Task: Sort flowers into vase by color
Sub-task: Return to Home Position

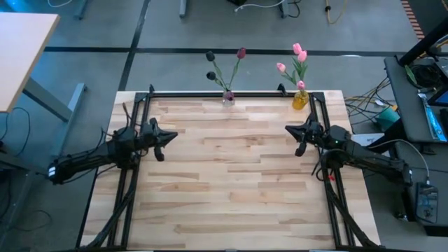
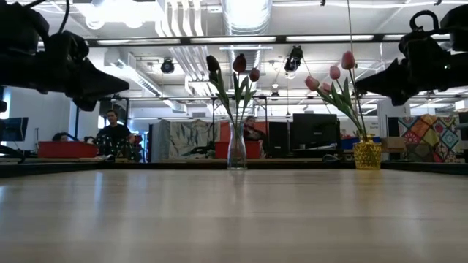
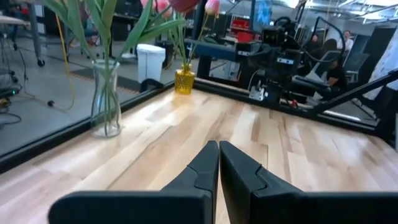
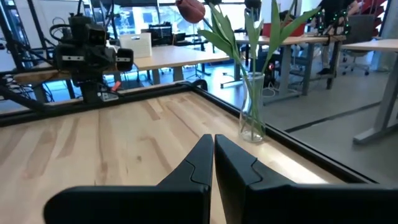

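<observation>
maroon tulips (image 1: 241,52) in clear vase (image 1: 228,97), pink tulips (image 1: 297,49) in yellow vase (image 1: 299,100)

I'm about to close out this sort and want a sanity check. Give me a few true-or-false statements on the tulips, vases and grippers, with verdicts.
1. The dark maroon tulips stand in the clear vase. True.
2. One pink tulip lies loose on the table. False: the pink tulips all stand in the yellow vase, and no flower lies on the wood.
3. The left gripper and the right gripper are both shut and hold nothing. True.
4. The yellow vase stands on the left arm's side. False: it is at the far edge on the right arm's side.
</observation>
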`<state>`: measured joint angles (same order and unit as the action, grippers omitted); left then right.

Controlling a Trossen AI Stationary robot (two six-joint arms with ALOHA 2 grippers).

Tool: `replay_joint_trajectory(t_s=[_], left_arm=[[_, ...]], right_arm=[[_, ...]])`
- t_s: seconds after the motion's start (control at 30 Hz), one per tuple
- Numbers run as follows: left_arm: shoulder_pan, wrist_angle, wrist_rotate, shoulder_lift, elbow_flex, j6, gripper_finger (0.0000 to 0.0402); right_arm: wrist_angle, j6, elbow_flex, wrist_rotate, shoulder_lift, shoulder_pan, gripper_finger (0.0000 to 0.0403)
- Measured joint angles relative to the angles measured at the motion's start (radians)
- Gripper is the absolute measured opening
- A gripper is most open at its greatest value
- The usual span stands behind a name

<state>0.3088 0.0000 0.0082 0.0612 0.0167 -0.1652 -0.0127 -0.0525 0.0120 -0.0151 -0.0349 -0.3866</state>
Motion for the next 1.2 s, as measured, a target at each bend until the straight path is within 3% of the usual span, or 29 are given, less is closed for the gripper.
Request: replay_joint_trajectory(t_s=[1.2], left_arm=[[0.0,0.007,0.002,0.119,0.002,-0.002,0.0]], right_arm=[[0.0,0.0,-0.001,-0.005,-0.013,0.0,0.0009]])
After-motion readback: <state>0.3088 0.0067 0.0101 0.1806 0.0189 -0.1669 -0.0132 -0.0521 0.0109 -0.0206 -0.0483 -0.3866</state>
